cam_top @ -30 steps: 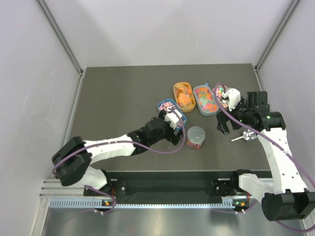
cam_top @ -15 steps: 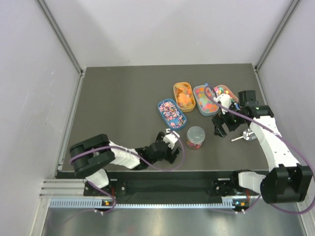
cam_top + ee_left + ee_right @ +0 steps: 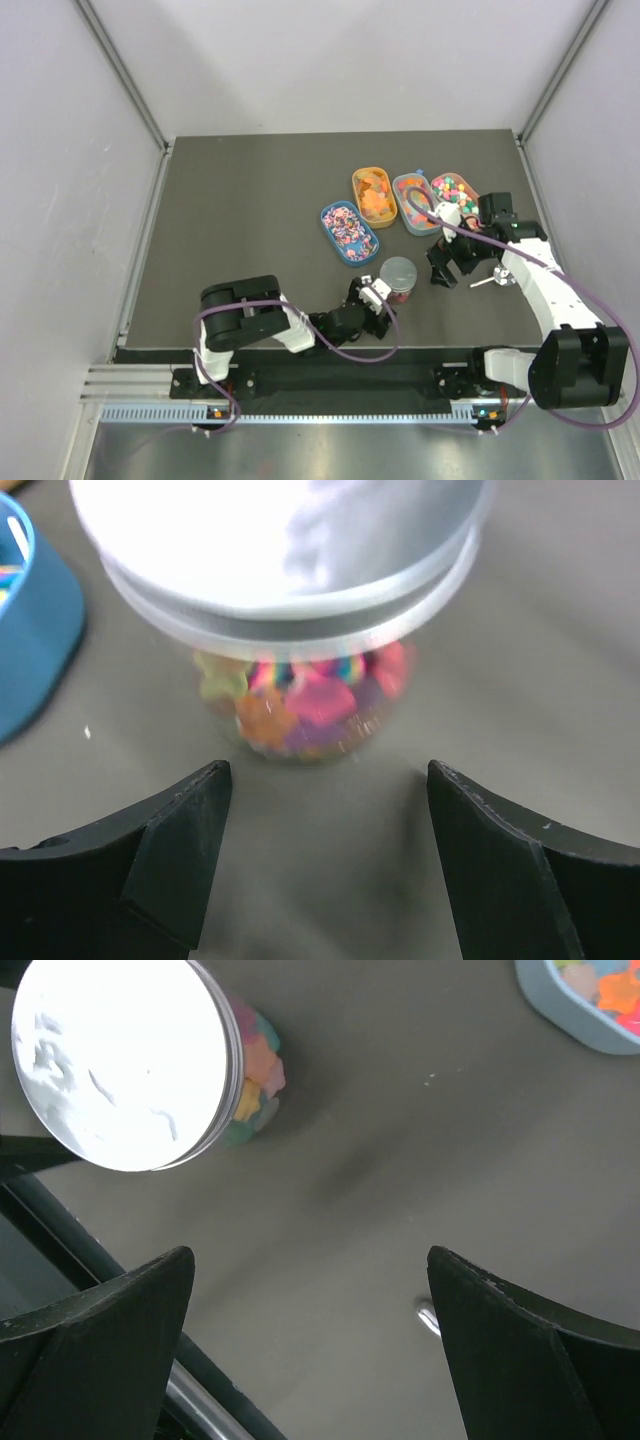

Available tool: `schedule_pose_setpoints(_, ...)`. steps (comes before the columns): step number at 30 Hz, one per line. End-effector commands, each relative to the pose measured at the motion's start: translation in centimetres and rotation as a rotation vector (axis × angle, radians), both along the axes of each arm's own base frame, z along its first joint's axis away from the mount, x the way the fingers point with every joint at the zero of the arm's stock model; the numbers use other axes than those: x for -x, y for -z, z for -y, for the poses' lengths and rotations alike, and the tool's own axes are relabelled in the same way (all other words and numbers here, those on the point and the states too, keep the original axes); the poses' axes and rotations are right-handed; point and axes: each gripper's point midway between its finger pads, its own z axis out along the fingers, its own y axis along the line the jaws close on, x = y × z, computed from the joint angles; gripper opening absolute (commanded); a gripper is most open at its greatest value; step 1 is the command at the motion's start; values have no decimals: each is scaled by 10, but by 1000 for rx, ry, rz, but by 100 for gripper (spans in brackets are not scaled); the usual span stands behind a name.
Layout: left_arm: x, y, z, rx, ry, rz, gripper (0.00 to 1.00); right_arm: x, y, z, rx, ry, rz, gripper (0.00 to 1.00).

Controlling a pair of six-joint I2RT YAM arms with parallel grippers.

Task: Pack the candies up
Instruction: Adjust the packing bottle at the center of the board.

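From my station, the candies are in two places. Some already sit in the bottom of a small clear jar near the near edge of the desk, right of its middle. The rest lie in four oval trays set in a row further back, toward the far right corner. The blue tray holds sprinkle-like bits, the orange tray holds orange gummies, the grey-blue tray holds red and orange pieces, and the pink tray holds bright mixed pieces. The jar wears a wide round lid that overhangs its body. I judge the sweets to be light, loose and far too small to pinch singly: the sprinkles would roll away, and the gummies look soft and probably a little sticky. They are better moved with the metal scoop, lying on the desk by the right arm and taken by its handle. The jar looks stiff, light and smooth, so I would grip its body below the lid, squarely, to stop it sliding or tipping. The left pincer stands low and wide open just short of the jar, with nothing between its fingers. The right pincer hangs above the desk to the jar's right, also fully spread and empty.
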Motion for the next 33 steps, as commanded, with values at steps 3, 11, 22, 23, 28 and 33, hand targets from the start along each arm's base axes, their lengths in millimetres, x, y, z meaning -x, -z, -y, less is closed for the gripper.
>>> schedule_pose_setpoints(3,63,130,-120,-449,-1,-293,83,-4,0,-3,-34,-77,85,100)
schedule_pose_setpoints(11,58,221,-139,-766,-70,-249,87,8,20,-10,-77,-160,65,100)
schedule_pose_setpoints(22,76,250,-149,-860,-71,-215,98,3,10,0,-106,-219,72,100)
schedule_pose_setpoints(23,75,251,-149,-866,-75,-211,98,7,10,-1,-115,-225,56,100)
schedule_pose_setpoints(28,67,265,-159,-924,-120,-170,98,16,4,-7,-229,-269,-18,100)
schedule_pose_setpoints(33,70,273,-170,-960,-147,-186,98,22,1,-11,-383,-279,-138,100)
